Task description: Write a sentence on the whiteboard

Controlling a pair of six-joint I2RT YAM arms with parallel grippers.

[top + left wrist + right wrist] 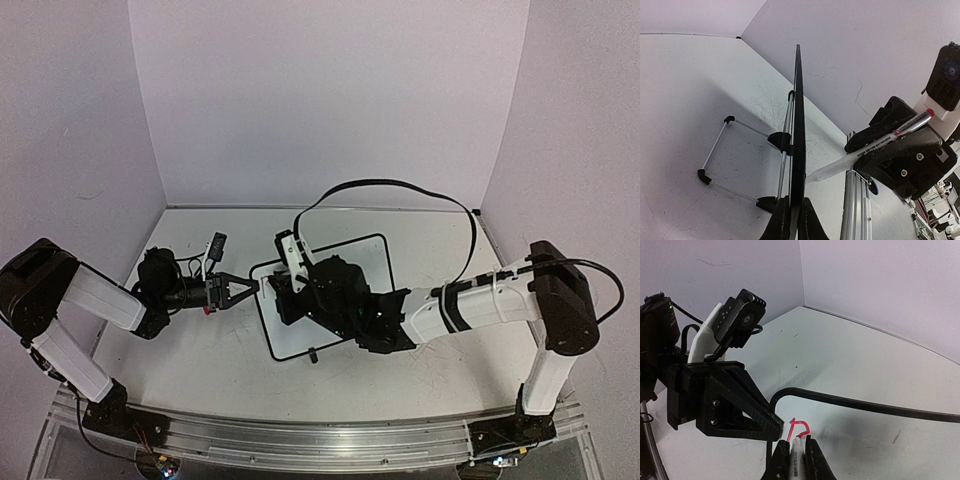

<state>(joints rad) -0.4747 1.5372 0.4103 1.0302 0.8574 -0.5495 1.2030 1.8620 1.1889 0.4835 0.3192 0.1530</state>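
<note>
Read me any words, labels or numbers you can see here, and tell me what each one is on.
On the whiteboard: one red stroke, an unfinished letter, not a readable word.
On the marker: dark print along the barrel, too small to read.
No other text is legible.

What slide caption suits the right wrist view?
Right gripper holds a marker at the whiteboard, beside a first red stroke.

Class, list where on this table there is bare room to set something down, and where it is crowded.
Free: the table strip between the whiteboard and the front rail; the far strip by the back wall. Crowded: the middle, where the left gripper clamps the board and the right gripper holds the marker.
</note>
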